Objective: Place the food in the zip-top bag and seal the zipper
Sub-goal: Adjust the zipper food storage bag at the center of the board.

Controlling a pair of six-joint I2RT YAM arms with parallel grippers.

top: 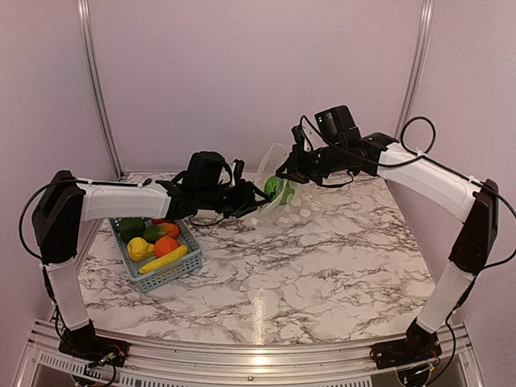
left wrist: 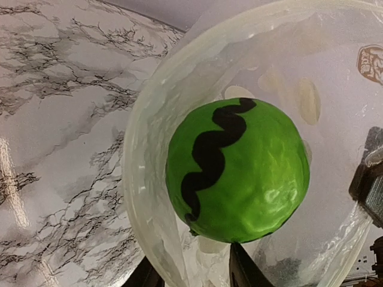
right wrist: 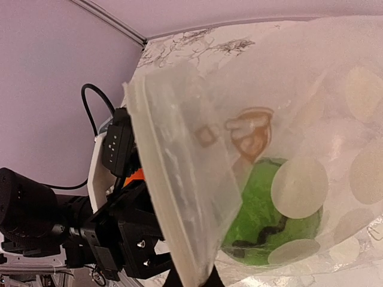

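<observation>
Green toy watermelon (left wrist: 239, 173) rests inside the zip-top bag (top: 300, 211), directly ahead of the left gripper (left wrist: 192, 276), jaws parted and empty; the right gripper (top: 284, 171) pinches the bag's rim.

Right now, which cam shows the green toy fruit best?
Left wrist: green toy fruit is large near the middle of the frame, black wavy stripe clear. Right wrist sees it through the dotted zip-top bag; top external shows just a small green patch.
</observation>
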